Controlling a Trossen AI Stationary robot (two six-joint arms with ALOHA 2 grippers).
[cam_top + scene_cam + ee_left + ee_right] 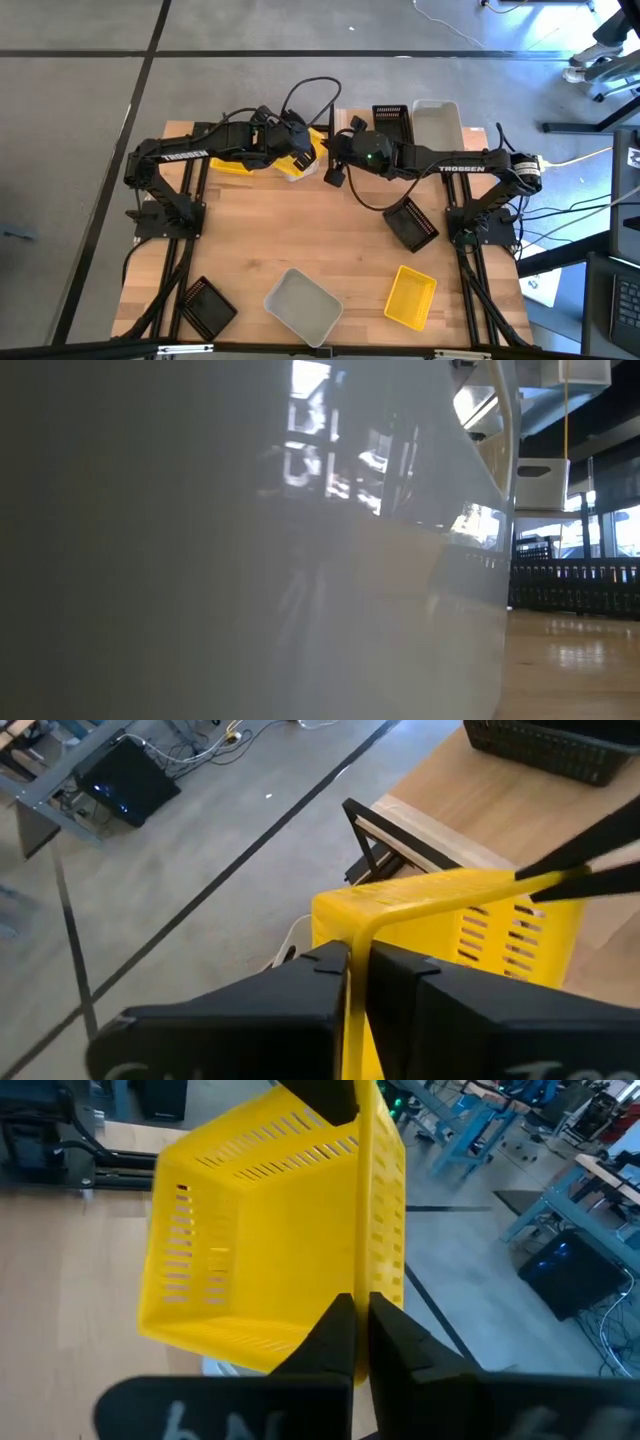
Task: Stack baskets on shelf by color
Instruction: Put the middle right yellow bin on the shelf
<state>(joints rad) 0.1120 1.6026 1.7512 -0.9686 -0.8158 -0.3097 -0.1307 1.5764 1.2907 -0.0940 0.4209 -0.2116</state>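
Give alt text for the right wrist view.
The right pincer is shut on the rim of a yellow basket, held tilted over the wooden table; the other arm's dark fingers grip its rim round the corner.

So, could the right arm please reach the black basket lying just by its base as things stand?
Probably not yet: the right gripper is shut on the yellow basket over the shelf, also clamped by the left gripper. Nothing covers the black basket.

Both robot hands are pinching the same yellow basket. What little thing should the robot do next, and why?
Probably the left gripper should open and let go. Both it and the right gripper are closed on walls of the same yellow basket, held in the air over the back of the table, beside another yellow basket lying on the shelf. One arm could then set it down there.
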